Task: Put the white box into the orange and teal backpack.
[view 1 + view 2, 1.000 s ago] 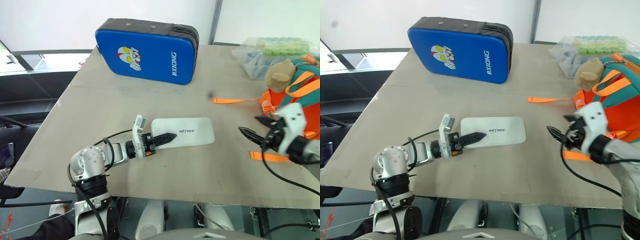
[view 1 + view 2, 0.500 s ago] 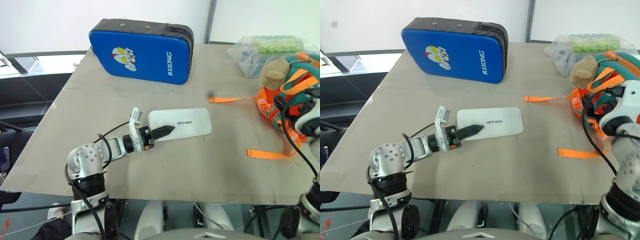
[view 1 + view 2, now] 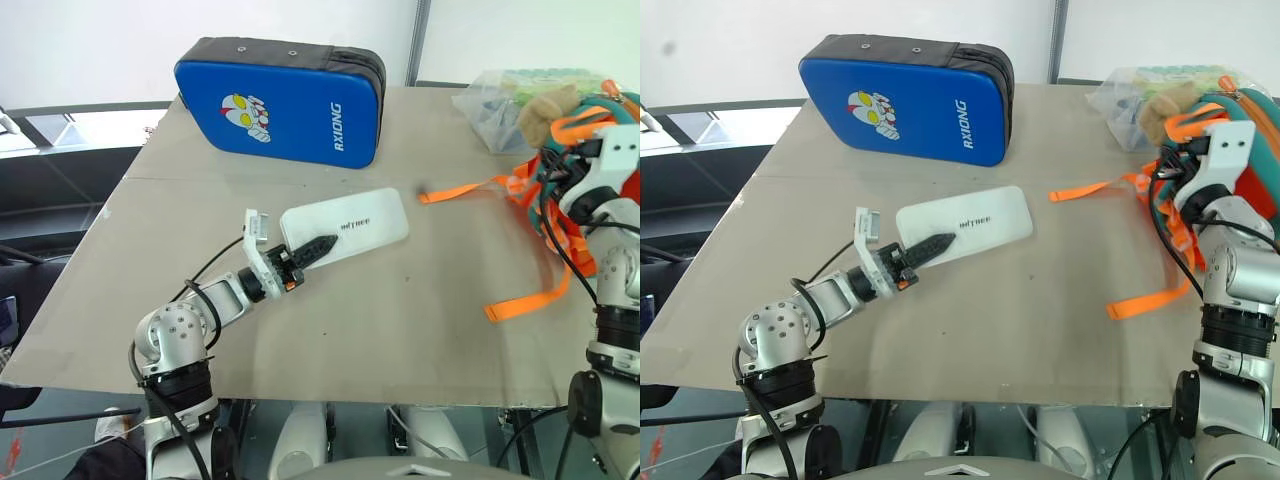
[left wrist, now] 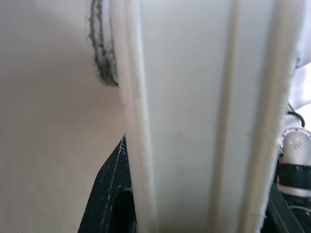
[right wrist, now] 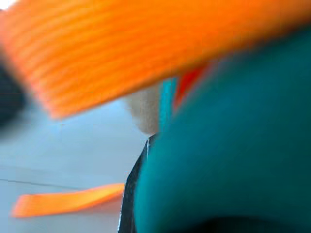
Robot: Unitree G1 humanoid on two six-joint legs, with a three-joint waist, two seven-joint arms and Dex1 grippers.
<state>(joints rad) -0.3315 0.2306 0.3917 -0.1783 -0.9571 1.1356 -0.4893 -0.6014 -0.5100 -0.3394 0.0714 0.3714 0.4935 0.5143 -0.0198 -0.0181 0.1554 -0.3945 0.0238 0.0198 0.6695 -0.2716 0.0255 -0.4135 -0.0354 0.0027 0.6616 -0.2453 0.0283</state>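
A tan desk (image 3: 400,330) stood against a white wall. The left gripper (image 3: 318,245) pinched the near end of the white box (image 3: 345,228), tilted up off the desk; a blue zippered case (image 3: 280,102) lay beyond. The right gripper (image 3: 1180,165), fingers pressed together, was against the orange and teal backpack (image 3: 1240,150), with orange straps (image 3: 525,300) trailing below it.

white box (image 3: 345,227): smooth matt plastic | backpack (image 3: 1240,160): cloth, woven webbing | table (image 3: 400,330): matt
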